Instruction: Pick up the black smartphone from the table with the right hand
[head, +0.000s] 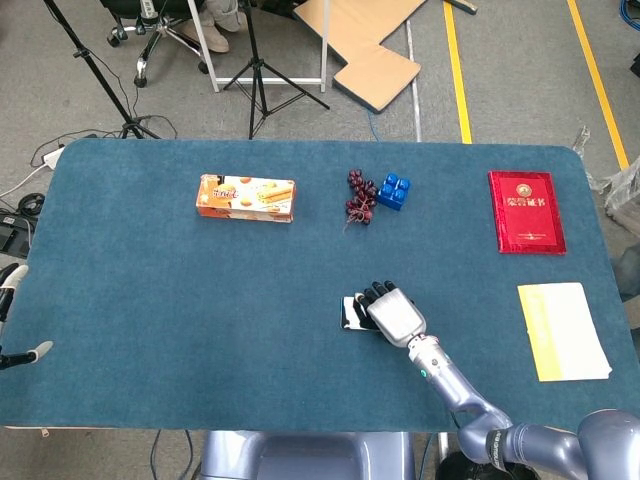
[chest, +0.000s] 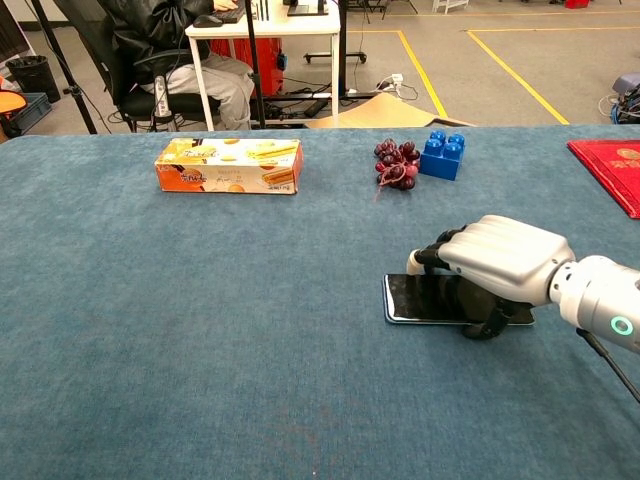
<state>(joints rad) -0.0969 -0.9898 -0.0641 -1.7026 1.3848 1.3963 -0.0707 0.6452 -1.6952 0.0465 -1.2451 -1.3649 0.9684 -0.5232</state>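
Phone (chest: 425, 298) lying flat on the blue table (chest: 200, 330), in front of the grapes (chest: 396, 162), right hand (chest: 497, 262) arched over its right half, fingers curled down but grip unconfirmed; thumb best worked under the near edge before any lift is attempted

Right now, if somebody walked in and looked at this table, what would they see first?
Probably the shiny silver right hand, curled over the black smartphone lying flat on the blue table near the robot. Next, the bright things along the far side: an orange snack box on the left, purple grapes touching a blue block in the middle, and a red booklet on the right.
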